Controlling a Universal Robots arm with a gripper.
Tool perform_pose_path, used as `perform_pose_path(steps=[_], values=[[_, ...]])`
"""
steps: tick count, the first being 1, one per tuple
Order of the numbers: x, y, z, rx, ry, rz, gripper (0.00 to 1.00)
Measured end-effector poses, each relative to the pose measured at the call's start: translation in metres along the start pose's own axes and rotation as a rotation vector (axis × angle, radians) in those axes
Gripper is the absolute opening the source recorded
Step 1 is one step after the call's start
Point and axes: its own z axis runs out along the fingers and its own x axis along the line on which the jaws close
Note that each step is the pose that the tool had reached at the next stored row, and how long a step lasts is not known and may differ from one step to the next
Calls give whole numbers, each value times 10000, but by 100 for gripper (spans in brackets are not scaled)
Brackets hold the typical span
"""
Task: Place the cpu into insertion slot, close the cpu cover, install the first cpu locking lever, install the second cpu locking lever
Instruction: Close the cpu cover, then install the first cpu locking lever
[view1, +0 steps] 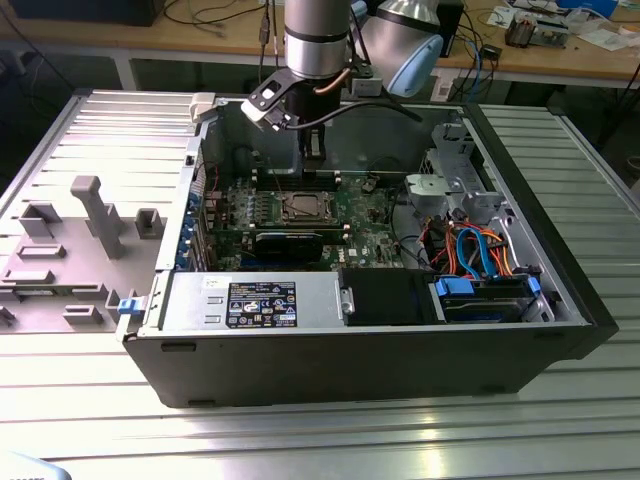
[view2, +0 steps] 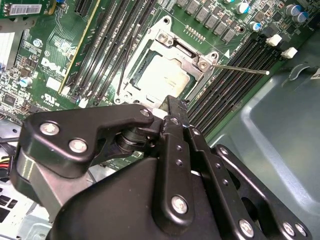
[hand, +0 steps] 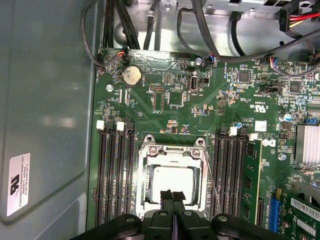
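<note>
Silvery-grey square cpu (view1: 303, 208) sits mid-frame in the exterior view, inside the green board's dark insertion slot (view2: 134, 75), under the thin silvery cpu cover (hand: 172, 150). My black gripper (hand: 172, 196) hovers over it, fingers pinched together and empty. I see a white printed label (hand: 18, 184) on the grey case wall (hand: 50, 75).

the cpu (hand: 172, 182) lies in the insertion slot (hand: 148, 187), with the cpu cover (hand: 172, 149) flat over its edges. memory slots (hand: 116, 170) flank the slot on both sides. the motherboard (hand: 165, 107) lies on the floor of the open case (view1: 400, 360). drive bays (view1: 480, 290) sit at the exterior view's right.
</note>
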Motion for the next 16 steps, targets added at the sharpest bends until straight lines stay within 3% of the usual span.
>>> perform_pose_path(steps=[9, 16], values=[[0, 0, 0, -3, 1, -84, 11], [0, 0, 0, -17, 3, -540, 11]])
